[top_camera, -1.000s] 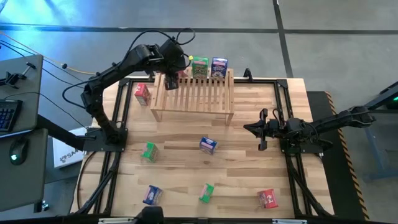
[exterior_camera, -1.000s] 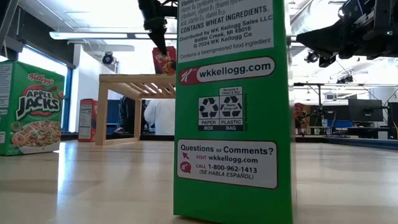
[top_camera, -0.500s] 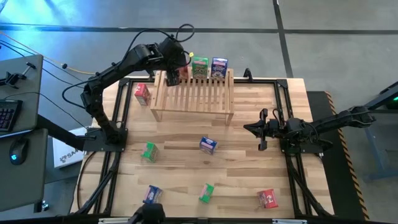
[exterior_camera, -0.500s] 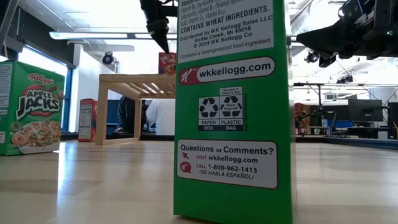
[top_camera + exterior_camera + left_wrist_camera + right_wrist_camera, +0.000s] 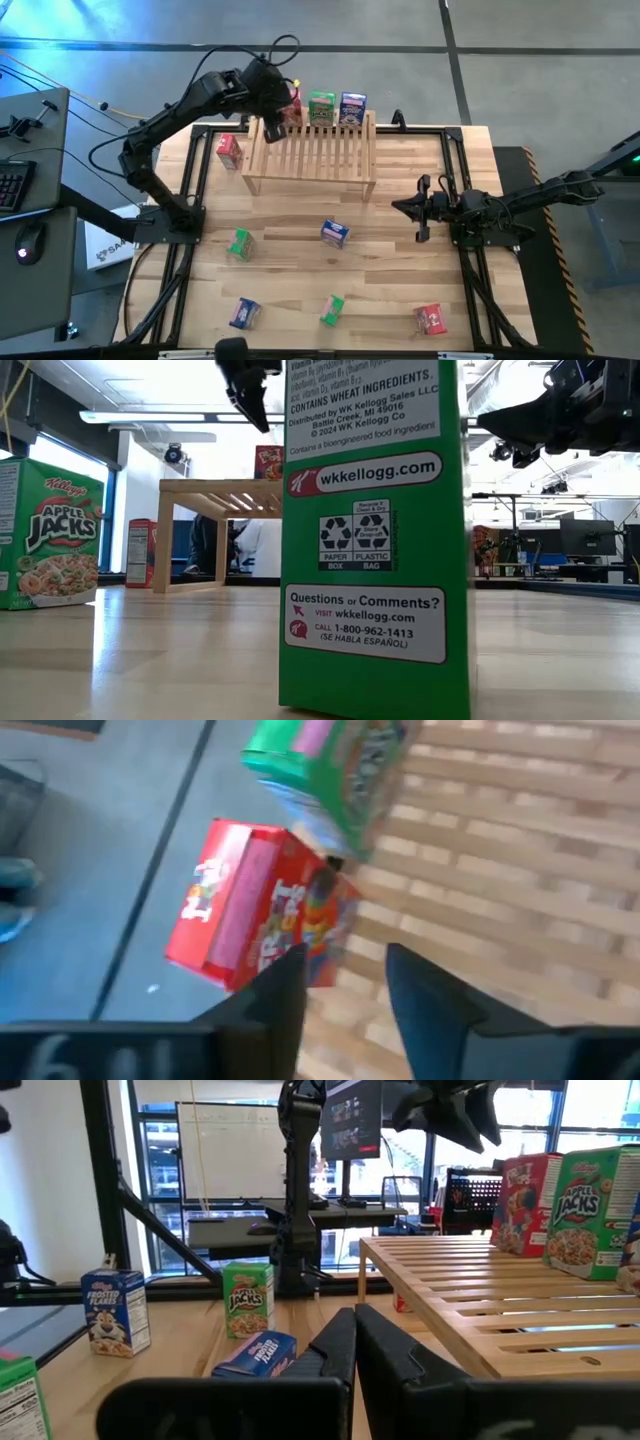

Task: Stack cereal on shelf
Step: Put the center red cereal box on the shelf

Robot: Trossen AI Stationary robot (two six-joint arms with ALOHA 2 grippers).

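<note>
The light-wood shelf [image 5: 310,150] stands at the table's far middle. At its far edge three cereal boxes stand upright in a row on their bases: red [image 5: 294,108], green [image 5: 321,107] and blue [image 5: 352,107]. My left gripper [image 5: 272,108] is open and empty, above the red box and a little toward the table's left. In the left wrist view its fingers [image 5: 345,990] hang clear of the red box [image 5: 260,915] and the green box [image 5: 340,770]. In the low view it [image 5: 255,405] is just above the red box [image 5: 268,462]. My right gripper [image 5: 405,207] is shut and empty, right of the shelf.
Several more boxes lie on the table: red [image 5: 229,150] left of the shelf, green [image 5: 240,243], blue [image 5: 335,233], blue [image 5: 244,313], green [image 5: 332,308], red [image 5: 431,319]. The green box fills the low view [image 5: 375,540]. Bare planks lie between the shelf and these boxes.
My left gripper has set the red box, which it held tilted, upright on the shelf's far edge beside the green box and let go. It has then risen a little. The red box stays standing.
</note>
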